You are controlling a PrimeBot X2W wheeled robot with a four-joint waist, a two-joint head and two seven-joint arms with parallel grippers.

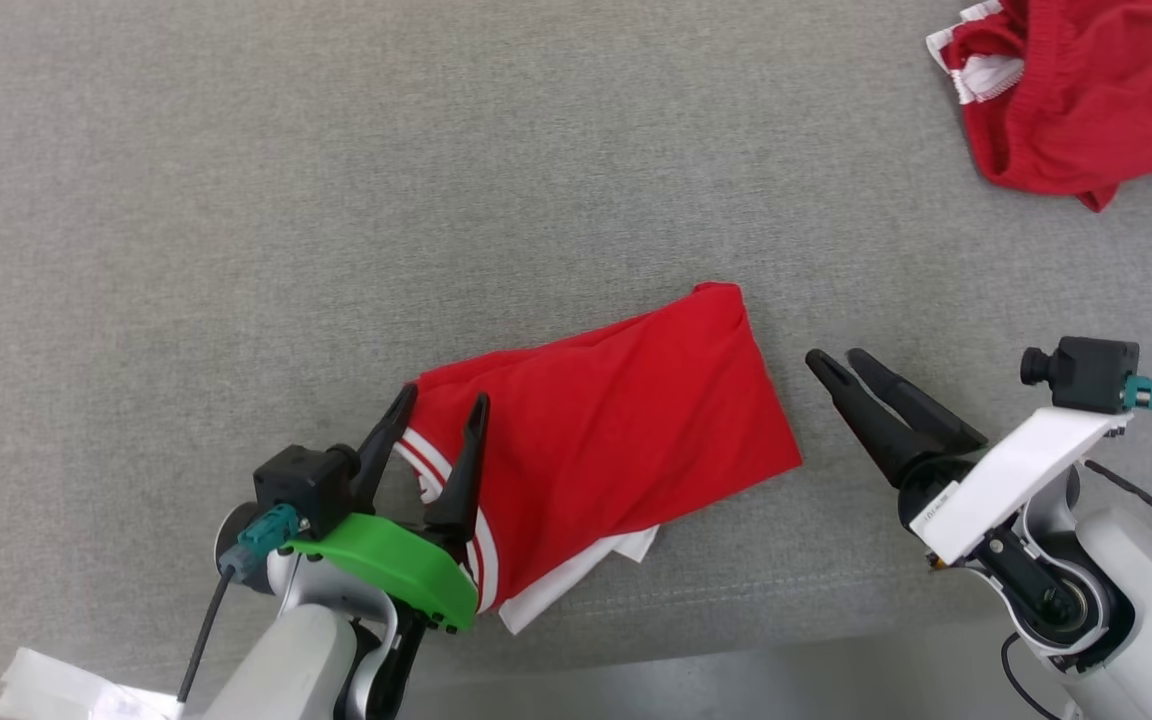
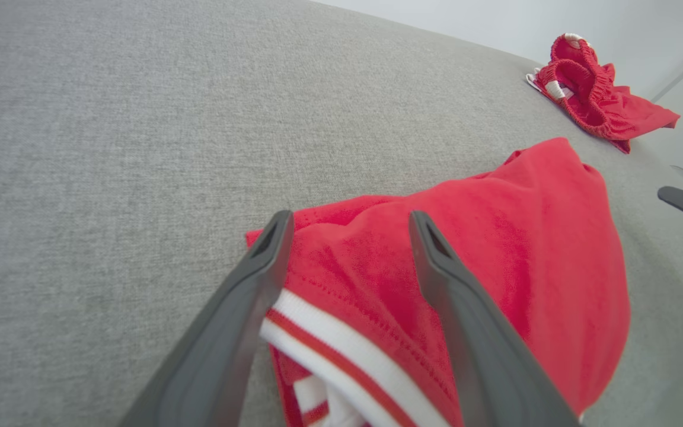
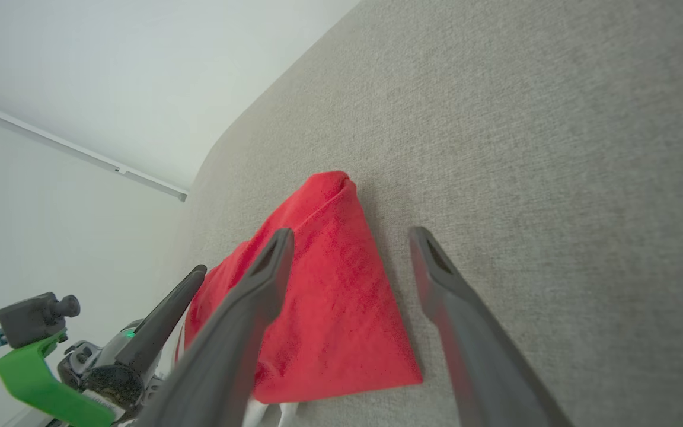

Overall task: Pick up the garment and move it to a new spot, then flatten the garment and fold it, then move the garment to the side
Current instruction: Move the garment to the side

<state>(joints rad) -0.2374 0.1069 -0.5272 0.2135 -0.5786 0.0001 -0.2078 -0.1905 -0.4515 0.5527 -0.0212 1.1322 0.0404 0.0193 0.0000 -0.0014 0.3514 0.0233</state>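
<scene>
The left gripper (image 1: pixel 444 395) stands with its two dark fingers spread wide, pointing up the head view and leaning slightly right, over the near left end of the folded red garment (image 1: pixel 616 430). In the left wrist view the fingers straddle the white-striped hem (image 2: pixel 341 350), one at the cloth's corner and the other over the red panel. Whether the tips touch the cloth I cannot tell, and nothing is pinched between them. A green bracket (image 1: pixel 386 565) sits on this wrist, with the pale forearm running off the bottom edge. The right gripper (image 1: pixel 836 355) is also wide apart and empty, its fingers angled up and to the left, just beside the garment's right edge but clear of it. The garment lies on the grey fabric surface (image 1: pixel 336 200) between the two grippers, tilted, with a white layer (image 1: pixel 576 585) showing under its near edge. A second red garment (image 1: pixel 1086 90), crumpled, lies well apart at the far right.
</scene>
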